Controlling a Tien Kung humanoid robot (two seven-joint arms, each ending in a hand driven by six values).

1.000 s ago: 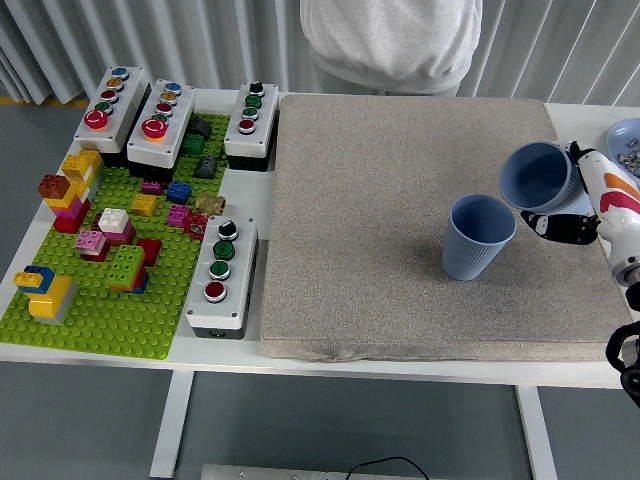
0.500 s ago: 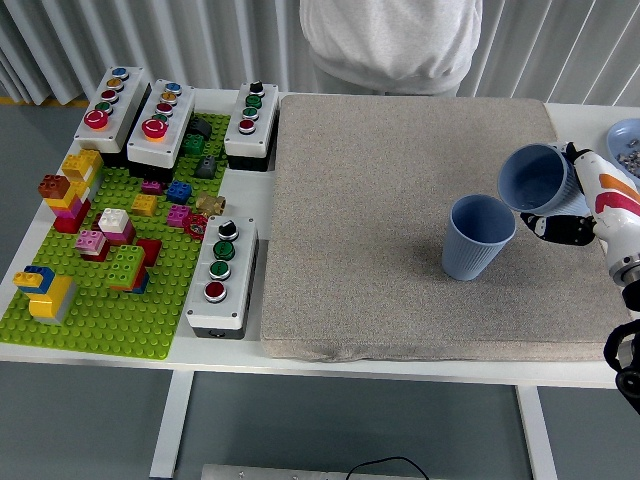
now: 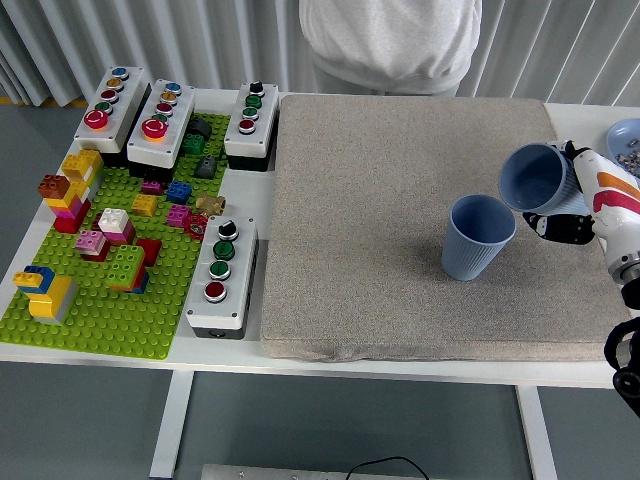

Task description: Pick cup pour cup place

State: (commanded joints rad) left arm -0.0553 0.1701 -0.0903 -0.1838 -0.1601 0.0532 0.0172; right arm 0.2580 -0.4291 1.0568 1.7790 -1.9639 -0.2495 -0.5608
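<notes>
Grey mat [image 3: 380, 220] on white table | right hand [image 3: 572, 205] grasps tilted blue cup [image 3: 537, 178], mouth angled over upright blue cup [image 3: 478, 238] to pour | left arm unseen

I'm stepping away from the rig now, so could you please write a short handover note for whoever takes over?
Right hand: shut on the tilted cup, its mouth turned toward the standing cup.
Left hand: out of view.
Standing cup: upright on the grey mat, right of centre.
Done: pick; the tilt for pouring is set.
Left: finish the pour, then set the held cup down. Whether anything is in either cup cannot be told.
</notes>
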